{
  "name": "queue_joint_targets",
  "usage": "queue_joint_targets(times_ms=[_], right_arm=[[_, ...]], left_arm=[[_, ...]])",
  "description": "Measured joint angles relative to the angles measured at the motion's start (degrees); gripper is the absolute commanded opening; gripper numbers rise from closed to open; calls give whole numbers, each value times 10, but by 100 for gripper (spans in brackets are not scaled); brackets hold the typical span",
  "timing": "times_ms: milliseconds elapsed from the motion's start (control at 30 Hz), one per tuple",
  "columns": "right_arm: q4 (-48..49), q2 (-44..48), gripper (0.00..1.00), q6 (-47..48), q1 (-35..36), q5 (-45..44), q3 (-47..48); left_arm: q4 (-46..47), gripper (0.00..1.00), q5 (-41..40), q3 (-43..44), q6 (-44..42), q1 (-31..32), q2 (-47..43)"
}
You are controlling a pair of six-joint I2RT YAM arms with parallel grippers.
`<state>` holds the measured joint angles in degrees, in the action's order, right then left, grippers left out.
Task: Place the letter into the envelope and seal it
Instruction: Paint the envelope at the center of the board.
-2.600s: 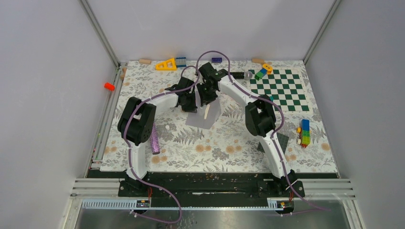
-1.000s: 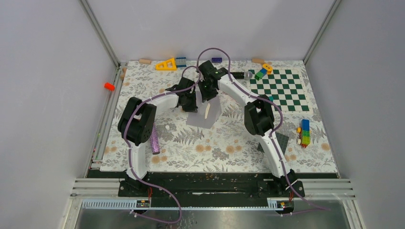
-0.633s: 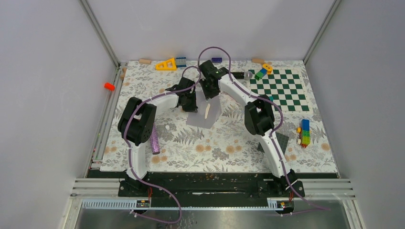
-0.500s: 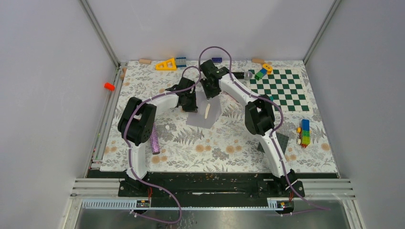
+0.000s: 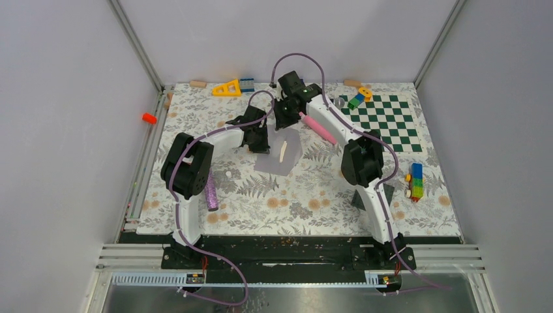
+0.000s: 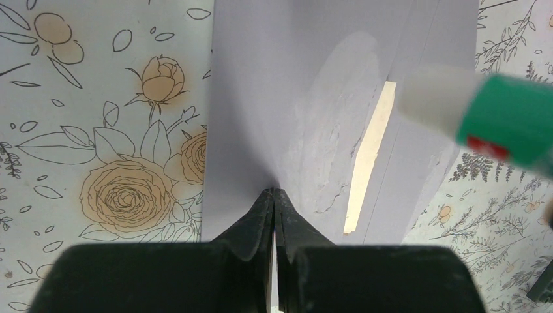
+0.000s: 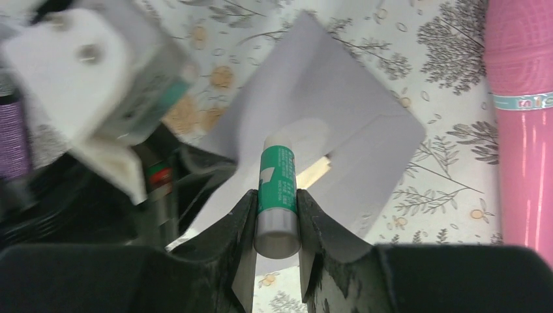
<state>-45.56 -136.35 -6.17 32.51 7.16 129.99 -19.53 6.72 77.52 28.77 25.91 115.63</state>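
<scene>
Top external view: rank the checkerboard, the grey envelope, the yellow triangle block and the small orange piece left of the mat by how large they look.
Largest to smallest:
1. checkerboard
2. envelope, partly covered by the arms but still clearly second
3. yellow triangle block
4. orange piece
No two look alike in size.

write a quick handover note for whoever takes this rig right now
left gripper: shut, pressing down on the envelope.
right gripper: shut on a glue stick, tip pointing at the envelope.
letter: inside the envelope, only a tan strip showing.
done: letter in; a pale smear beside the opening looks like glue.
left: fold the envelope closed, press it shut.
</scene>
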Motion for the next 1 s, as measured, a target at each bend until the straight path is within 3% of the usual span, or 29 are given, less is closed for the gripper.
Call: queue_joint_targets(times_ms=[233, 467, 1000], right_arm=[[4, 24, 0, -4, 8, 45, -27], [-1, -14, 0, -4, 15, 43, -36], [-9, -31, 0, 23, 17, -48, -24]], left_arm=[[0, 0, 0, 0, 0, 0, 0], [0, 0, 0, 0, 0, 0, 0], [2, 0, -1, 0, 2, 1, 0]])
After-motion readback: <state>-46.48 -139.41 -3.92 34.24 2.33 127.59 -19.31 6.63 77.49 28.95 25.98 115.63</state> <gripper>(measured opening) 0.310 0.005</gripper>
